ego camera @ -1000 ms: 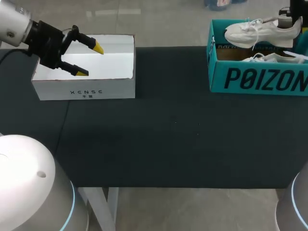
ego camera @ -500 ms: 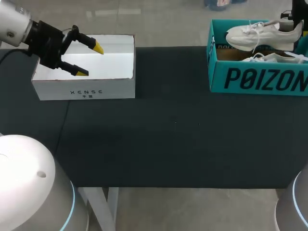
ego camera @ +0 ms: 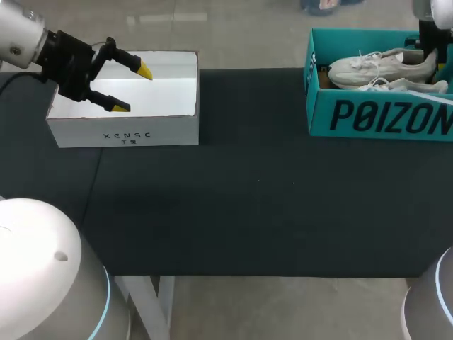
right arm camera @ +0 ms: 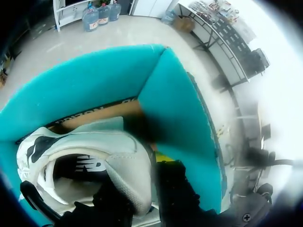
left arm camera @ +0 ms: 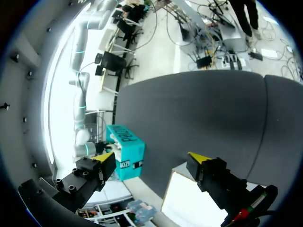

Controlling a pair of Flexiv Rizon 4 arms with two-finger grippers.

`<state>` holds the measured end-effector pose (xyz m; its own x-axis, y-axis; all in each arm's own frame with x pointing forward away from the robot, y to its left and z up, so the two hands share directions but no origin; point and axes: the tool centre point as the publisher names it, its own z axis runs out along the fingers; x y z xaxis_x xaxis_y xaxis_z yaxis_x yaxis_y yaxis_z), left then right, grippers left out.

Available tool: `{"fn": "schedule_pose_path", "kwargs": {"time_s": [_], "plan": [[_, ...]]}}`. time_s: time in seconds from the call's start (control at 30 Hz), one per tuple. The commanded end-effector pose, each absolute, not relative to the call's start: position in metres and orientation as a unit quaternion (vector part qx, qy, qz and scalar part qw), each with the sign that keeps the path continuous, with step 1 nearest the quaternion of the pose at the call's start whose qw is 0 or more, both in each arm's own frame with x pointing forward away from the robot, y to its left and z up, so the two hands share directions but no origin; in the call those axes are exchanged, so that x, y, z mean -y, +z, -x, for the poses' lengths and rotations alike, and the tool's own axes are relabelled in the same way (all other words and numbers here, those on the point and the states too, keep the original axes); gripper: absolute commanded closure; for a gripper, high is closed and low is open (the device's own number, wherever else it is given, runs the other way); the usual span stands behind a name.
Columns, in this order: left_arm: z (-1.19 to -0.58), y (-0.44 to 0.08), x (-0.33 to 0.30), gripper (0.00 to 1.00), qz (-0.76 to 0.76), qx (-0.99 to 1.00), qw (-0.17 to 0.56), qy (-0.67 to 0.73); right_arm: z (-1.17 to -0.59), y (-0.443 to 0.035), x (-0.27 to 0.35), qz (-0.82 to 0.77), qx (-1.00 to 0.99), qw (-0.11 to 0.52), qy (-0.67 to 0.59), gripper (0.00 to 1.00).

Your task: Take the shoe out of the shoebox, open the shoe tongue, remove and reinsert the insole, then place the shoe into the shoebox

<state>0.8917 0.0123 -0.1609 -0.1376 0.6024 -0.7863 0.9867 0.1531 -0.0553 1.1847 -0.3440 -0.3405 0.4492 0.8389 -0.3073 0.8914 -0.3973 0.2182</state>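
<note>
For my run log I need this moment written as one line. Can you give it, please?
right gripper: shut on shoe at heel | shoe: in shoebox, next to second shoe | left gripper: open, over white box

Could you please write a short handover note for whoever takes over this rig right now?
Left tool: open, empty, hovering over the open white cardboard box.
Right tool: shut on the heel collar of the white lace-up sneaker, one finger inside it, one outside.
Sneaker: down inside the teal cardboard shoebox, beside a second white sneaker.
Done: the sneaker is in the shoebox; the insole steps cannot be checked from these views.
Left: probably just release and withdraw the right arm.
</note>
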Motion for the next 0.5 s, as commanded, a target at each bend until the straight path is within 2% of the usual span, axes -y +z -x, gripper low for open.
{"fn": "schedule_pose_path", "kwargs": {"time_s": [0.03, 0.37, 0.4, 0.47, 0.5], "plan": [[-0.892, -0.160, -0.012, 0.00, -0.576, -0.691, 0.315, -0.303, -1.197, -0.357, 0.346, -0.835, -0.516, 0.171, -0.086, 1.00], [-0.892, -0.160, -0.012, 0.00, -0.576, -0.691, 0.315, -0.303, -1.194, -0.372, 0.347, -0.835, -0.511, 0.172, -0.108, 1.00], [-0.892, -0.160, -0.012, 0.00, -0.576, -0.691, 0.315, -0.303, -1.194, -0.372, 0.347, -0.836, -0.510, 0.171, -0.110, 0.98], [-0.892, -0.160, -0.012, 0.00, -0.576, -0.691, 0.315, -0.303, -1.194, -0.371, 0.348, -0.836, -0.509, 0.171, -0.112, 0.52], [-0.892, -0.160, -0.012, 0.00, -0.576, -0.691, 0.315, -0.303, -1.194, -0.369, 0.349, -0.837, -0.508, 0.170, -0.112, 0.22]]}}
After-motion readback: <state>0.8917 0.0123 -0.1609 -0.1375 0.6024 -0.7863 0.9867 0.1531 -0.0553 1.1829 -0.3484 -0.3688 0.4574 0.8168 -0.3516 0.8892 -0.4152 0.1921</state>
